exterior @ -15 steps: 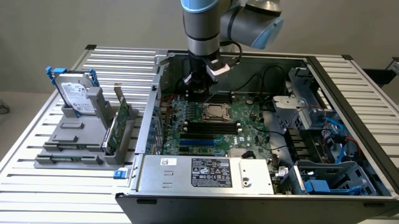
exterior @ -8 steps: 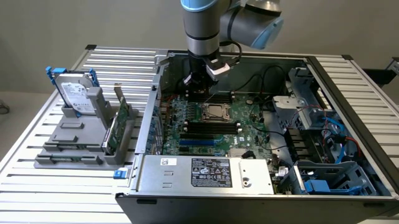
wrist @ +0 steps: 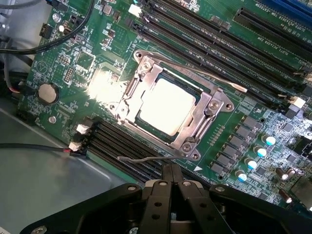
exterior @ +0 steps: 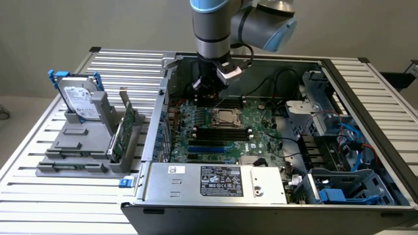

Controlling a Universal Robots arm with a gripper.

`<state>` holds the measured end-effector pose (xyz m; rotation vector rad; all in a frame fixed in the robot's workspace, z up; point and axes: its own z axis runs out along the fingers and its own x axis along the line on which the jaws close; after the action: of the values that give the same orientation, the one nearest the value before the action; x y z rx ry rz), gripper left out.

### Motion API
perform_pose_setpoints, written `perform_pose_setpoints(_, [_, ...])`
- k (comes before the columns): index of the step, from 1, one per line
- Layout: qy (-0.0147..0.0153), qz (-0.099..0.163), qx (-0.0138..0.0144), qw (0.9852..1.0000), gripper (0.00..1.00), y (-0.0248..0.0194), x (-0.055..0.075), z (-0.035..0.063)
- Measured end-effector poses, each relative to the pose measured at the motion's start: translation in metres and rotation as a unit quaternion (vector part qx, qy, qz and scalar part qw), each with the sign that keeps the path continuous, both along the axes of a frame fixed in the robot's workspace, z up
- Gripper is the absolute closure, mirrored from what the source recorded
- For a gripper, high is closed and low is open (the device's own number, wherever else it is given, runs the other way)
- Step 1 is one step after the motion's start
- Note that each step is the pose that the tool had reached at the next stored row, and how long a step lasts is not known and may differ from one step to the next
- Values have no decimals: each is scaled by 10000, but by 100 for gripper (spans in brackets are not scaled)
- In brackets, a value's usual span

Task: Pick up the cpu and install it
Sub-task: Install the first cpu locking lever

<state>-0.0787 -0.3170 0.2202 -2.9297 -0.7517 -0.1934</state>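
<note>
Lying flat within the metal socket frame, the cpu was judged light, rigid, smooth-topped and fragile, best taken by its pale edges; the gripper, fingers pressed together and empty, hovered just beside that frame.

Nothing legible. Print on black label atop power supply and on hard drive label too small to read.
</note>
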Motion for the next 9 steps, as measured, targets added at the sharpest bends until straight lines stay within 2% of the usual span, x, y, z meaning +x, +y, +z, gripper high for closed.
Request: perform_pose_setpoints(9, [0, 19, 1, 10000, 89, -1, 28, -59])
